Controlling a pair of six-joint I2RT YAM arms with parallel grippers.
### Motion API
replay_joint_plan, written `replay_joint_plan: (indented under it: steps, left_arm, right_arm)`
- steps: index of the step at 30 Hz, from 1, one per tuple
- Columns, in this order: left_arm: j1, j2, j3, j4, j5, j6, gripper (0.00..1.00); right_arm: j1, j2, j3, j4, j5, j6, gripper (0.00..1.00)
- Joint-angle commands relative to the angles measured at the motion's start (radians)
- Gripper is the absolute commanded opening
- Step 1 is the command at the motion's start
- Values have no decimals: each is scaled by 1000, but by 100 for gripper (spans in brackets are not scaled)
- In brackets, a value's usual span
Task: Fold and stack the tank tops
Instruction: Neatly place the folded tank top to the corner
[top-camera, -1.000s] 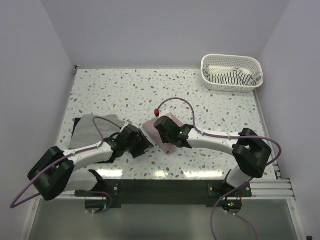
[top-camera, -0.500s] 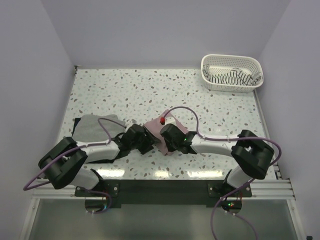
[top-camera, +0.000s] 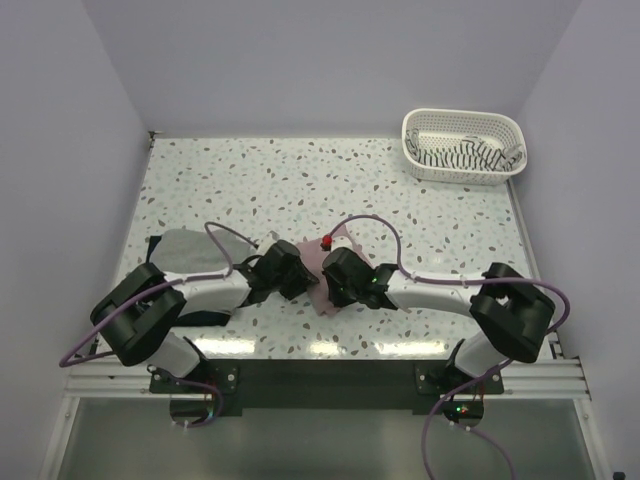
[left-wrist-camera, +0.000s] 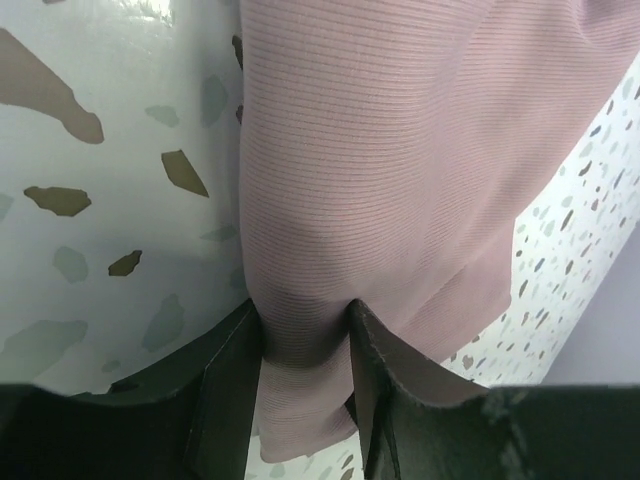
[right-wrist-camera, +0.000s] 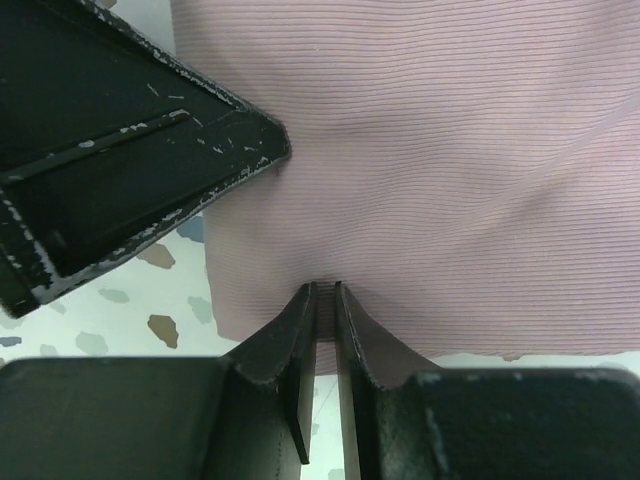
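Observation:
The dusty pink tank top (top-camera: 318, 270) lies bunched at the table's front centre, mostly hidden under both wrists. My left gripper (top-camera: 298, 275) is closing on its near edge, seen as pink ribbed cloth (left-wrist-camera: 400, 160) between the fingers (left-wrist-camera: 232, 380). My right gripper (top-camera: 330, 283) is shut on the same top (right-wrist-camera: 440, 150), its fingertips (right-wrist-camera: 300, 330) nipping a thin fold. The light grey tank top (top-camera: 190, 252) lies at the left over a dark navy one (top-camera: 152, 250). The striped top (top-camera: 462, 155) sits in the basket.
The white lattice basket (top-camera: 512, 135) stands at the back right corner. Purple cables loop over both arms. The left gripper's body (right-wrist-camera: 120, 190) shows close by in the right wrist view. Walls close in the table on three sides.
Both grippers have drawn together at the front centre and the right holds the pink top while the left is closing on it. The left arm moved slightly right; the pink cloth is now bunched and narrower.

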Motion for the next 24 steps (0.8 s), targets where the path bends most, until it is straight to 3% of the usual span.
replay_joint_plan:
  steps: [1,10,24]
  left_arm:
    - [-2,34,52,-171,-105,113,42]
    - [3,106,227,-361,-210,371,0]
    - [39,11,483,-800,-332,667,0]
  right_arm:
    - [2,-41,24,13,-28,40,17]
    - [2,-97,119,-116,42,31,27]
    - [-6,-204,202,-214,93,-44,29]
